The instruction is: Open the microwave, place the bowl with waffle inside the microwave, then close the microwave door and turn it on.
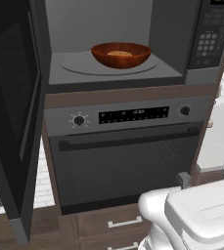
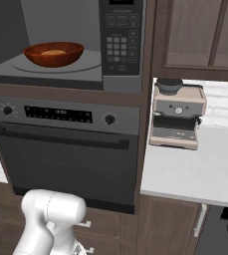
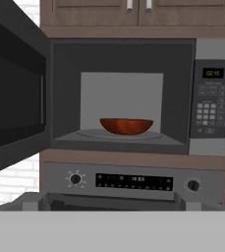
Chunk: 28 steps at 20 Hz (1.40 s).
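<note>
The microwave (image 1: 204,73) (image 2: 123,82) (image 3: 210,145) is open. Its door (image 1: 11,97) (image 3: 15,98) is swung out wide to the left. The reddish-brown bowl (image 1: 121,57) (image 2: 53,57) (image 3: 126,127) sits on the round turntable (image 1: 79,66) inside the grey cavity. The golden waffle (image 1: 119,52) (image 2: 53,52) lies in it. My gripper (image 3: 111,203) is open and empty. It hangs back from the microwave, at about the height of the oven's top, facing the cavity. The keypad (image 1: 209,39) (image 2: 118,42) (image 3: 210,106) is at the right.
A black oven (image 1: 123,156) (image 2: 65,159) with knobs and a bar handle sits under the microwave. Wooden drawers (image 1: 118,222) are below it. To the right, a coffee machine (image 2: 177,114) stands on a pale counter (image 2: 195,174). The open door juts into the space at the left.
</note>
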### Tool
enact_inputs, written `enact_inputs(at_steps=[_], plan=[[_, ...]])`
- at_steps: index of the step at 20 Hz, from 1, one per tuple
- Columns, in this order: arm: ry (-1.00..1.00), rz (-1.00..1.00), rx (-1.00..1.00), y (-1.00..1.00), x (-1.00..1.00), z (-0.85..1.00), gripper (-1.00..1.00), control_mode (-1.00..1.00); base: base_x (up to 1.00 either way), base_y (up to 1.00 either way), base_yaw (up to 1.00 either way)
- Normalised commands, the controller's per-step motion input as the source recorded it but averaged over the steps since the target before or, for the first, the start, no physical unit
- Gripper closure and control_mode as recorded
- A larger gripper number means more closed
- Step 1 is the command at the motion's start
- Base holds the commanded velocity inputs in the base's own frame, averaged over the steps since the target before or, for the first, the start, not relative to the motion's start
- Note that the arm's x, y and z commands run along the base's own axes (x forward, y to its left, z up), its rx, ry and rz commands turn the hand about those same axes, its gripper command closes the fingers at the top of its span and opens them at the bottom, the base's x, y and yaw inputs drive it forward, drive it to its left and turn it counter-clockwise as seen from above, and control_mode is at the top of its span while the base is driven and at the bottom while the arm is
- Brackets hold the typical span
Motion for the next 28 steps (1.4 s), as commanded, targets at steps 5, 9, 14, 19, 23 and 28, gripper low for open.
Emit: enact_inputs(at_steps=[5, 9, 14, 19, 23, 28], plan=[[0.02, 0.0, -0.02, 0.11, -0.49, 0.0, -1.0, -1.0, 0.0, 0.0, 0.0], [0.0, 0.0, -0.04, 0.16, -0.76, 0.0, -1.0, -1.0, 0.0, 0.0, 0.0], [0.03, 0.0, -0.05, 0.34, -0.9, 0.09, -1.0, -1.0, 0.0, 0.0, 0.0], [0.12, -0.16, -0.13, 0.74, -0.71, 0.23, -1.0, -1.0, 0.0, 0.0, 0.0], [0.13, -0.21, -0.11, 0.91, -0.55, 0.16, -1.0, -1.0, 0.0, 0.0, 0.0], [0.15, -0.15, -0.12, 0.95, -0.31, 0.23, -1.0, -1.0, 0.0, 0.0, 0.0]])
